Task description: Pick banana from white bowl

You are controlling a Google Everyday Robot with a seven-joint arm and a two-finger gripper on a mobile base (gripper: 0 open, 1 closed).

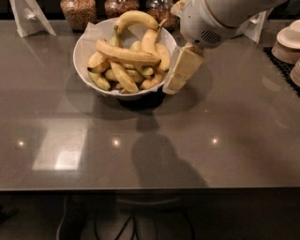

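Observation:
The white bowl (82, 52) with a paper lining stands at the back left of the grey table and holds several bananas. The longest, nearly straight banana (126, 55) lies across the top of the pile, its dark tip pointing left. A strongly arched banana (136, 18) rests on the far rim. My gripper (180, 70) hangs from the white arm just outside the bowl's right rim, at about rim height, beside the bananas and apart from the long one.
Glass jars (79, 11) line the back edge behind the bowl. A white folded stand (28, 16) sits at the back left. Stacked cream dishes (288, 42) stand on a black mat (280, 61) at the right. The table's front edge runs across the lower part of the view.

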